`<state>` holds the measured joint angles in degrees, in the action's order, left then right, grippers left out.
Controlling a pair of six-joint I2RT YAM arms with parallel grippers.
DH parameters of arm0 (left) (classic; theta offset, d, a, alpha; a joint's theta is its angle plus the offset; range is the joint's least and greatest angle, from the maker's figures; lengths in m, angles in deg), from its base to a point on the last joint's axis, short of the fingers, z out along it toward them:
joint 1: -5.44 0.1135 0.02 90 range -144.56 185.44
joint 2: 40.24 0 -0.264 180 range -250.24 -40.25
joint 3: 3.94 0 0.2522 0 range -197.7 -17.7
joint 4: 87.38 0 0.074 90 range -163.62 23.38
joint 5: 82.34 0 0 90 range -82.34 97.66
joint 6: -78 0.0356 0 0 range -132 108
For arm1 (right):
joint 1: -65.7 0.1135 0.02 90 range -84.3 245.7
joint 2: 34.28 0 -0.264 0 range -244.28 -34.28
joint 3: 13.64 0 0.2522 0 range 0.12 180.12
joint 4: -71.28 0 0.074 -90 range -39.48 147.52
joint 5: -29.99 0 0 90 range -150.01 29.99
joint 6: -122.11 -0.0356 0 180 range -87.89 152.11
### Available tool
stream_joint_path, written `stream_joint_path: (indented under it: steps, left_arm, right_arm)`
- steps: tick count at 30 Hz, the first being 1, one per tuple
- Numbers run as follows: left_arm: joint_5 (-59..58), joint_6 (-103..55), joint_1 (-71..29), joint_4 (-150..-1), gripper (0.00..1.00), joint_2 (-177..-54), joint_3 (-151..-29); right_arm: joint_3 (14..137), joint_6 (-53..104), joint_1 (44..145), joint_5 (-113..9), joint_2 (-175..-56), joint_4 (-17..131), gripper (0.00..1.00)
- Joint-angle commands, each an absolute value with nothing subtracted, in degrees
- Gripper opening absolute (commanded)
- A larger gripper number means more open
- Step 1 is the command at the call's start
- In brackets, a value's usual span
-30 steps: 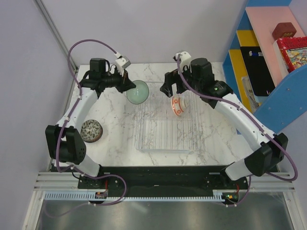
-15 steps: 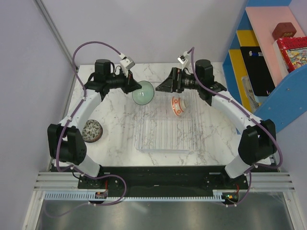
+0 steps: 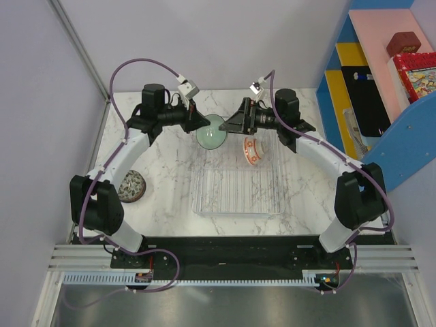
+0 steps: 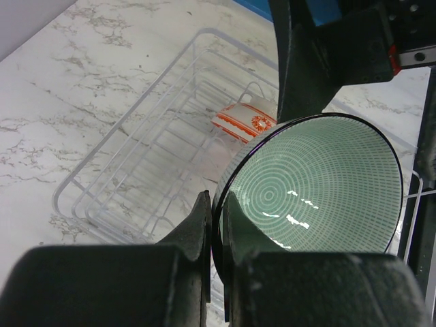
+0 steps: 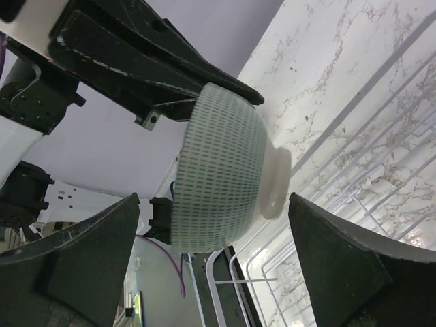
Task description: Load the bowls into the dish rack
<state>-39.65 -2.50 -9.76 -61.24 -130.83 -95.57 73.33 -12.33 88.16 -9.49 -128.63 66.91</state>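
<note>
Tabletop [image 3: 170, 184]: marbled white, carrying the rack and one loose bowl.
Dish rack [image 3: 237, 191]: centre of the top view, one bowl in it.
Left gripper [image 3: 204, 124]: pinched tight on the rim of the green bowl [image 3: 212, 131].
Right gripper [image 3: 231, 125]: spread wide, jaws flanking that bowl, holding nothing.
Green bowl: tilted in the air, upper centre, by the rack's far left corner.
Orange-and-white bowl [image 3: 252, 150]: on edge, far right of the rack.
Speckled bowl [image 3: 129, 186]: left of frame, on the tabletop.
Progress: seemingly one loaded, one in transit, one left.
</note>
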Motion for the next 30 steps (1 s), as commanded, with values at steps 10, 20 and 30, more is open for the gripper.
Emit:
stream_joint_path:
  steps: [10, 20, 30]
  left_arm:
    - [-43.58, -6.29, -10.29, -66.59, 0.02, -127.08, -97.07]
    - [-42.62, -6.99, -10.91, -66.77, 0.02, -127.43, -97.77]
    - [-35.15, -5.06, -10.91, -63.25, 0.02, -127.87, -96.81]
  right_arm:
    - [71.76, -13.93, 88.20, -8.16, -130.35, 71.40, 0.96]
    - [71.32, -20.45, 88.38, -4.12, -131.75, 79.93, 0.96]
    - [79.58, -2.88, 87.94, -8.67, -129.30, 61.40, 0.98]
